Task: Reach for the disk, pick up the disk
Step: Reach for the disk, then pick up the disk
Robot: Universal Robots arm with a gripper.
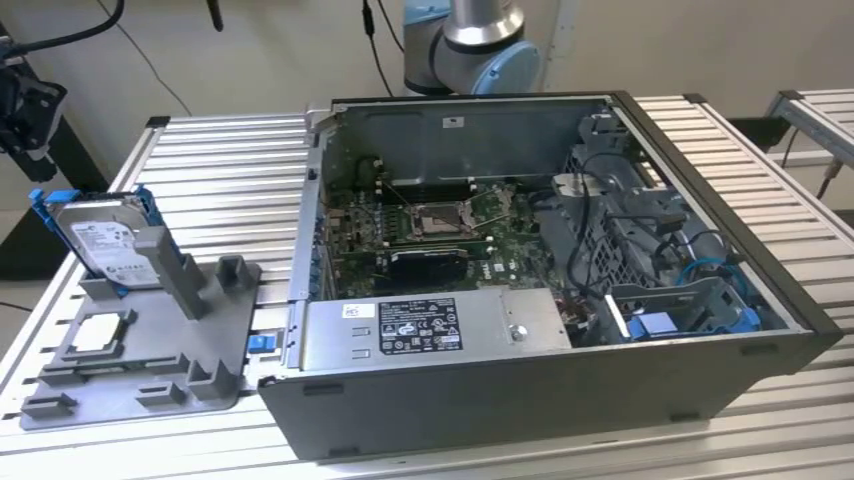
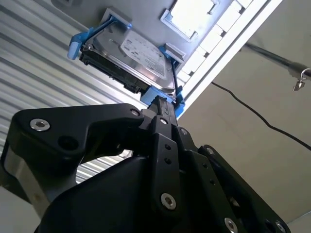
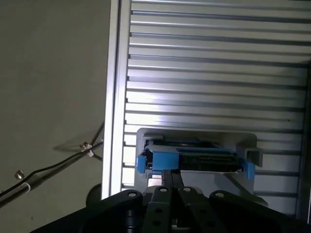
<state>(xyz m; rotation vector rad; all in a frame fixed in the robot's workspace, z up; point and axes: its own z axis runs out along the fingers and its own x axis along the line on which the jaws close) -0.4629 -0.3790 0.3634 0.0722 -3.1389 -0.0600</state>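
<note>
One gripper (image 2: 163, 104), fingers drawn together and holding nothing, points straight at the disk (image 2: 138, 58), upper centre in the second wrist view. The disk stands on edge in a grey holder (image 1: 214, 335) at the exterior view's left.

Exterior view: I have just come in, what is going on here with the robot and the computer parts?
A robot arm is going for the disk. The disk stands upright in a grey holder on the exterior view's left, beside the open computer case. In the second wrist view the gripper is right at the disk's blue bracket. The disk sits in the holder, not yet lifted. A chip lies flat on the same holder.
</note>
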